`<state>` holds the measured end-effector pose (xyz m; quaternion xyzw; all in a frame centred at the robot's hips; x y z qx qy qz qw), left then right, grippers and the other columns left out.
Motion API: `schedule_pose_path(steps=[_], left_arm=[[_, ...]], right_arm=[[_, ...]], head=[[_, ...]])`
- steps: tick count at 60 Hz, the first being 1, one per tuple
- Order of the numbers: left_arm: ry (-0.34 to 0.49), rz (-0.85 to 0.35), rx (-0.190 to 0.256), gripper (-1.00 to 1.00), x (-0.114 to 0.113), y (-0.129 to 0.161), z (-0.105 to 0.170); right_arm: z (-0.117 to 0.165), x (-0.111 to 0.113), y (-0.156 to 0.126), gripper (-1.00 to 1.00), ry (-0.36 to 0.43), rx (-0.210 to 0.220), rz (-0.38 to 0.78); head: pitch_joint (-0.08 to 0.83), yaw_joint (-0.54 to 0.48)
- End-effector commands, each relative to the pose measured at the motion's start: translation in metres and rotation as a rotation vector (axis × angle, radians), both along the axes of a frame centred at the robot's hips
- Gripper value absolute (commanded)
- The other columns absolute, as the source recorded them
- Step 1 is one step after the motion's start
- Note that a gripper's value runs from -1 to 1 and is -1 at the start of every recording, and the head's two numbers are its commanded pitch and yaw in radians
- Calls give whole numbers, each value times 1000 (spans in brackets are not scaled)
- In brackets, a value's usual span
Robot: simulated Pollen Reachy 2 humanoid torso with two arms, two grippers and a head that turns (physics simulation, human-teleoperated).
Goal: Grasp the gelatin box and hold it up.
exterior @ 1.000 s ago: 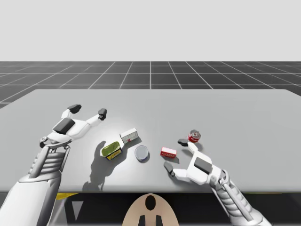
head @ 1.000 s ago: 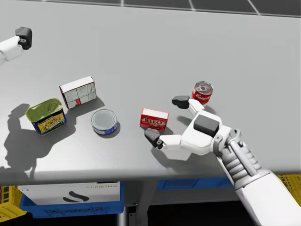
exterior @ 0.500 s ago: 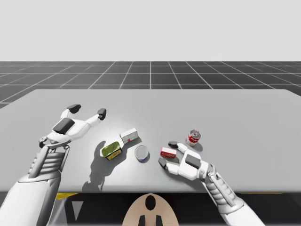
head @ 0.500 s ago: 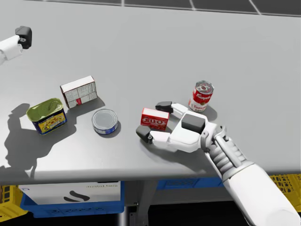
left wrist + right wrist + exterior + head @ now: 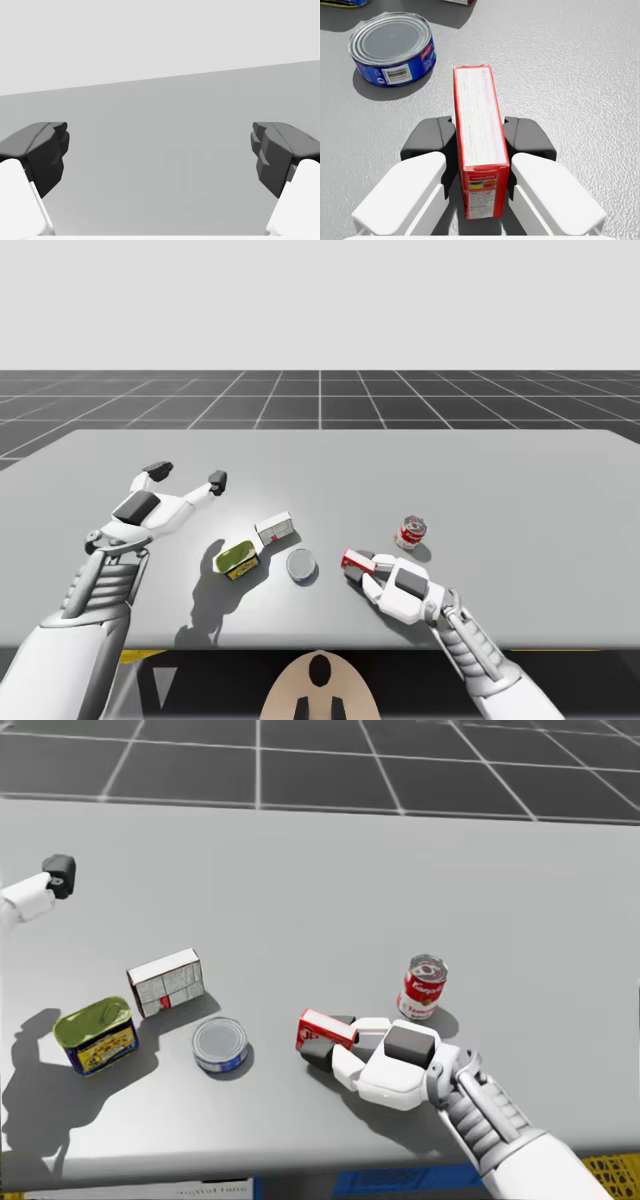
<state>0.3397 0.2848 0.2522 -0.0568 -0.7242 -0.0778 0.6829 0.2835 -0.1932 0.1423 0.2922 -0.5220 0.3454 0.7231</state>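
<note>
Both right gripper (image 5: 480,134) fingers (image 5: 432,137) are clamping the red gelatin box (image 5: 475,100); left gripper (image 5: 160,150) is gaping; rising straight is likely clearing the ten-o'clock blue can (image 5: 392,47).

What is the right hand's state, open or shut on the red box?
Shut on the red box: both fingers of the right hand press its two faces.

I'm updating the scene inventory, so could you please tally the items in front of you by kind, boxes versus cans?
Boxes: 2 (red box, white box)
Cans: 3 (green-topped can, flat blue can, red-and-white can)
Total: 5
</note>
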Motion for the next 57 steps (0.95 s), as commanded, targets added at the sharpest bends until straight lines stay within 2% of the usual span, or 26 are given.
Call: schedule_pose_path(steps=[1, 5, 12, 22, 34, 45, 48, 51, 53, 55, 57], left_arm=[[1, 2, 1, -1000, 0, 0, -1], [1, 3, 2, -1000, 0, 0, -1], [1, 2, 2, -1000, 0, 0, -2], [3, 2, 3, -1000, 1, 0, -3], [6, 3, 0, -1000, 2, 0, -2], [6, 1, -2, -1000, 2, 0, -2], [5, 2, -3, -1000, 2, 0, -2], [4, 3, -3, -1000, 2, 0, -1], [2, 4, -2, -1000, 2, 0, -1], [1, 4, -3, -1000, 2, 0, -1], [-1, 5, -2, -1000, 2, 1, -1]], right_arm=[[-1, -1, -2, 1000, 3, -5, -7], [0, -1, -2, 1000, 0, -5, -8], [1, -2, -2, 996, -1, -3, -6], [13, -4, -3, 1000, -19, 7, -6], [66, -11, -2, 1000, -85, 58, -2], [118, -19, 1, 1000, -216, 82, -37], [137, -22, 2, 1000, -268, 105, -56], [158, -27, 4, 1000, -324, 145, -74], [174, -33, 8, 1000, -366, 196, -81], [182, -36, 9, 1000, -384, 216, -86], [198, -42, 12, 1000, -431, 257, -98]], head=[[525, -137], [462, -143], [405, -149], [384, -155], [383, -168], [372, -173], [368, -174], [365, -175], [360, -175], [358, -175], [354, -175]])
